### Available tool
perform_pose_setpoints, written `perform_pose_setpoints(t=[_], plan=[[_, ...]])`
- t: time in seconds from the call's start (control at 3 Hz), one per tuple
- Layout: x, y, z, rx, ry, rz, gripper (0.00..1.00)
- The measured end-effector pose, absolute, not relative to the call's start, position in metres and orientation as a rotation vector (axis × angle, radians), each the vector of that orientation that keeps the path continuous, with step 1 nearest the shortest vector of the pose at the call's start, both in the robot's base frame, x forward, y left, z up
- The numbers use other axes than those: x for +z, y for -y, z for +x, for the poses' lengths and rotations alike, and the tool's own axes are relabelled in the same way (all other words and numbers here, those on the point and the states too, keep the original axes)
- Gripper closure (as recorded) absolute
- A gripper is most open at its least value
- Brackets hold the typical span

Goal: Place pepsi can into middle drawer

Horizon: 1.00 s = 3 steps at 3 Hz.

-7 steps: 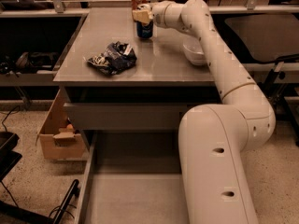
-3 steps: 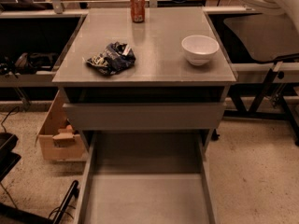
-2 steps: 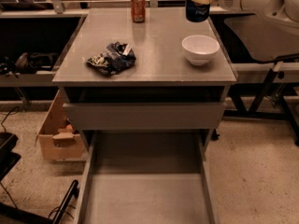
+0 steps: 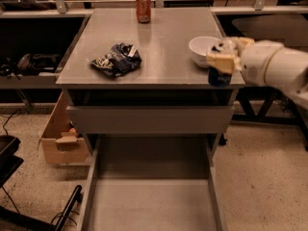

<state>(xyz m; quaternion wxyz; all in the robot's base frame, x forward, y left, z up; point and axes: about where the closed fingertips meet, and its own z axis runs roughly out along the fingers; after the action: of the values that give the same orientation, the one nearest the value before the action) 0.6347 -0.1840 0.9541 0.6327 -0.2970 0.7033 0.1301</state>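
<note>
My gripper (image 4: 222,61) is at the right front corner of the table, in the air, shut on the pepsi can (image 4: 219,76). The can is dark blue; only its lower part shows below the tan fingers (image 4: 219,60). It hangs level with the tabletop edge, above and to the right of the middle drawer (image 4: 151,196). That drawer is pulled wide open below, a grey metal tray with a long flat floor and thin low side walls, with nothing in it.
On the grey table (image 4: 159,57) stand an orange-red can (image 4: 143,6) at the back, a crumpled dark chip bag (image 4: 115,60) at the left and a white bowl (image 4: 203,49) at the right. A shut top drawer front (image 4: 149,119) sits above the open one. A cardboard box (image 4: 61,138) stands at left.
My arm took the pepsi can from the table's back, lifted it out to the right, and has now brought it forward to the right front corner.
</note>
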Motion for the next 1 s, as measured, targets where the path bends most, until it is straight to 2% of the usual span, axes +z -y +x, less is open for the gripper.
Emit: perform_pose_setpoints(t=[0.33,0.67,1.0], plan=[[0.872,0.180,0.603,0.396,-1.664,-0.679,1.00],[0.842,0.154,0.593,0.481,-1.600,-0.790,1.00],[0.842,0.154,0.593,0.481,-1.600,-0.790,1.00]])
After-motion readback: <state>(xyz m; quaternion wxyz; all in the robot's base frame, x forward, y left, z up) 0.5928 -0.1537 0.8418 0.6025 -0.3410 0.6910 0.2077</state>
